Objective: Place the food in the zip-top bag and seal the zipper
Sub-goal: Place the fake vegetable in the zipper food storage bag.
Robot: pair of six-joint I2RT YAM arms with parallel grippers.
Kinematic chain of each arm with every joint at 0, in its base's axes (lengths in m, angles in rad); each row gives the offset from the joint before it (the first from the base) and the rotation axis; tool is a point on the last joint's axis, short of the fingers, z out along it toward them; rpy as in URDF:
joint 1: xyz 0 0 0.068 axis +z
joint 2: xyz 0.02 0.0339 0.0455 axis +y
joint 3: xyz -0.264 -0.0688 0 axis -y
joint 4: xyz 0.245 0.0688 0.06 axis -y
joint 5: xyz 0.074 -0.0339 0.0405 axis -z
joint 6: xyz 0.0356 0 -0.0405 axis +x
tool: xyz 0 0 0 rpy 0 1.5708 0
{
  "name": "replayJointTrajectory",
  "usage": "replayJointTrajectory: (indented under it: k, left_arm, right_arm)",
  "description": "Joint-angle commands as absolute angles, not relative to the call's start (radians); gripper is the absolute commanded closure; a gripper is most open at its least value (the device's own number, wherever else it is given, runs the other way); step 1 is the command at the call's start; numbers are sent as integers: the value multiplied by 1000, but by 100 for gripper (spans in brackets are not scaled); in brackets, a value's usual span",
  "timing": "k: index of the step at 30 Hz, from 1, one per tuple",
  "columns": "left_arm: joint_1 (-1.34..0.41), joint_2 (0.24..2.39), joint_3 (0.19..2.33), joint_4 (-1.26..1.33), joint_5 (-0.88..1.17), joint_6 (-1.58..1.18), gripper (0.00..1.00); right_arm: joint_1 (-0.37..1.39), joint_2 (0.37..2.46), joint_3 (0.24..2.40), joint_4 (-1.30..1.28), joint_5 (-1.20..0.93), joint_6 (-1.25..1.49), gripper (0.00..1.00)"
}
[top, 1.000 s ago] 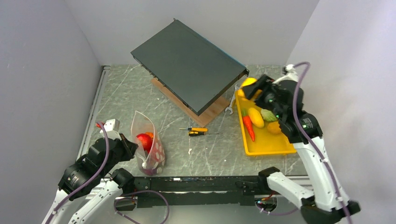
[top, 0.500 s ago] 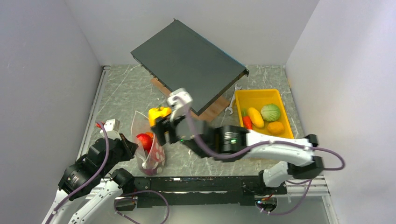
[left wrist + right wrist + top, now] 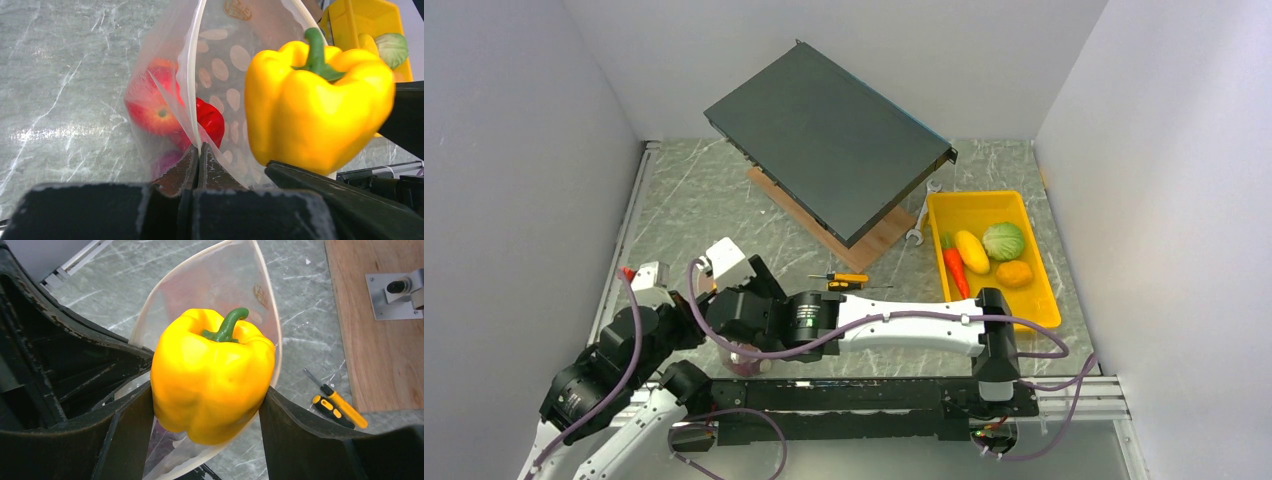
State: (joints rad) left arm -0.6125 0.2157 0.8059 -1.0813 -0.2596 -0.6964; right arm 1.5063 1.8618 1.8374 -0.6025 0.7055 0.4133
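The clear dotted zip-top bag (image 3: 227,75) stands open on the table, with red toy pieces (image 3: 150,102) inside. My left gripper (image 3: 199,150) is shut on the bag's rim at the whitish zipper strip (image 3: 192,75). My right gripper (image 3: 207,405) is shut on a yellow toy pepper (image 3: 212,375) and holds it over the bag's mouth (image 3: 220,285). The pepper also shows in the left wrist view (image 3: 310,100). In the top view the right gripper (image 3: 724,305) hides most of the bag, and the left gripper (image 3: 686,322) is beside it. More food lies in the tray: carrot (image 3: 954,268), yellow piece (image 3: 972,250), cabbage (image 3: 1003,241), orange piece (image 3: 1014,273).
The yellow tray (image 3: 1044,305) stands at the right. A dark flat box (image 3: 824,140) rests tilted on a wooden board (image 3: 874,245) at the back. A yellow-handled screwdriver (image 3: 849,281) lies mid-table and a wrench (image 3: 919,225) lies by the tray.
My right arm has swung from the tray across to the left with the yellow pepper, ending over the bag's mouth. My left gripper has kept hold of the bag's rim.
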Motion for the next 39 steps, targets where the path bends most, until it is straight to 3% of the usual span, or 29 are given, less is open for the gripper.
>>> replayJointTrajectory:
  k: [1,8,13,16,31,39]
  left_arm:
    - [-616,198,805,-1062,-276,-705,100]
    - [-616,184,805,-1063,-276,-703,100]
    - [-617,171,803,-1059,-279,-703,100]
    - [-616,168,802,-1059,-281,-705,100]
    - [-617,181,800,-1052,-279,-696,100]
    - [-616,187,802,-1052,-276,-695,100]
  right_arm:
    - [1503,1875,1909,-620,709,423,70]
    - [1505,1894,1943,-657,630,446,47]
    - [1505,1835,1879,-638,570,446,13]
    - [1506,1797,1833,-616,554,439,2]
    - [1505,1677,1856,-637,584,425,1]
    - [1503,1501,1764,-666,788,404,3]
